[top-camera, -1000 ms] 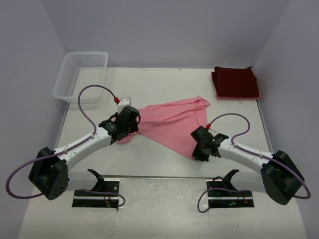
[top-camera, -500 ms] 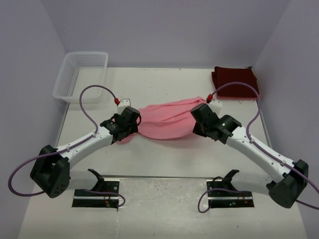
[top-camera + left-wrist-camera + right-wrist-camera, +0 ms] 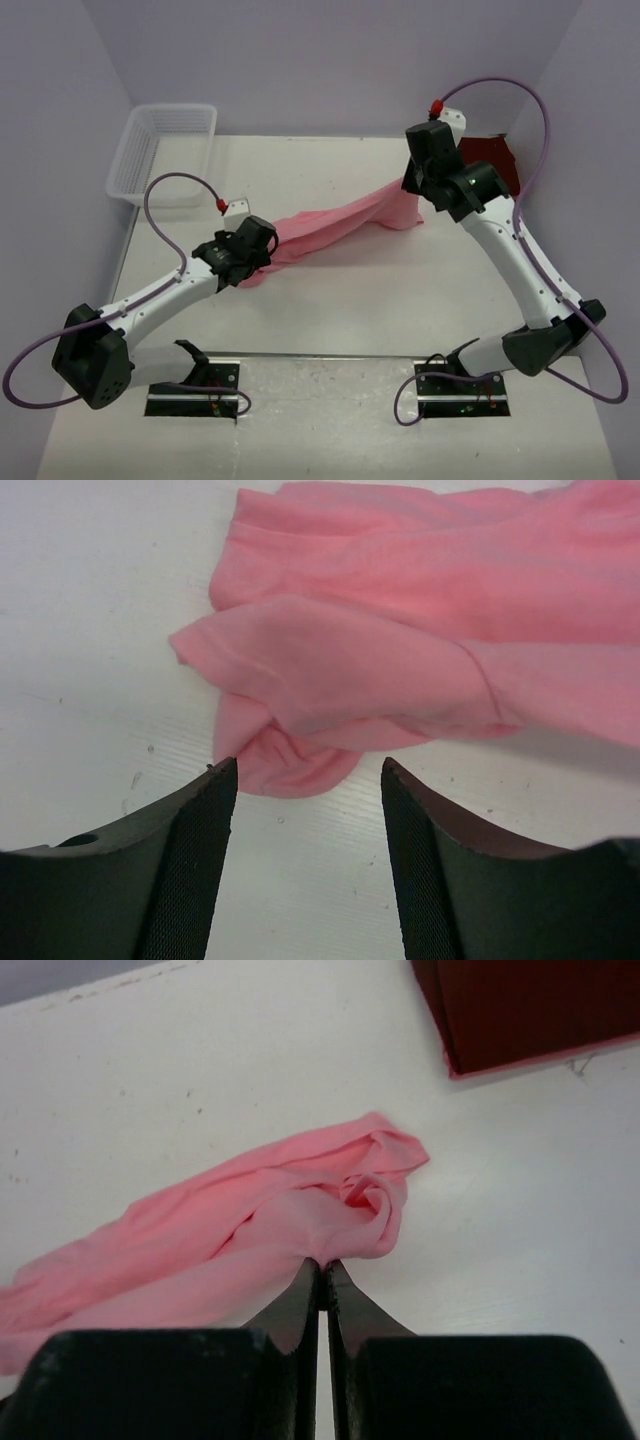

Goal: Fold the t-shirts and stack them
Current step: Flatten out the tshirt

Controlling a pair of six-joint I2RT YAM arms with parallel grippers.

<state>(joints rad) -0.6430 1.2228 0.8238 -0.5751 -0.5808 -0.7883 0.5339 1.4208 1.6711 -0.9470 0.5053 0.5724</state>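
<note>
The left gripper (image 3: 262, 248) in the top view sits at the left end of the pink t-shirt (image 3: 330, 225). The right gripper (image 3: 414, 190) is at the right end of this shirt and holds it up there. The shirt is pulled into a long, narrow band between the two grippers, above the white table (image 3: 330, 300). The maroon t-shirt (image 3: 500, 160) lies folded behind the right end of the pink t-shirt, partly hidden by the right arm. A white basket (image 3: 130, 165) stands well apart from the pink t-shirt, to the far left of it.

In the left wrist view, the left gripper (image 3: 308, 780) has its jaws wide apart. The bunched end of the pink t-shirt (image 3: 400, 660) lies on the table and reaches just between the fingertips (image 3: 195, 850), but the jaws do not press it.

In the right wrist view, the right gripper (image 3: 322, 1270) has its jaws closed tight, with a small fold of the pink t-shirt (image 3: 250, 1220) pinched at the tips. The maroon t-shirt (image 3: 530, 1010) lies beyond the pink t-shirt, to the right, not touching it.
</note>
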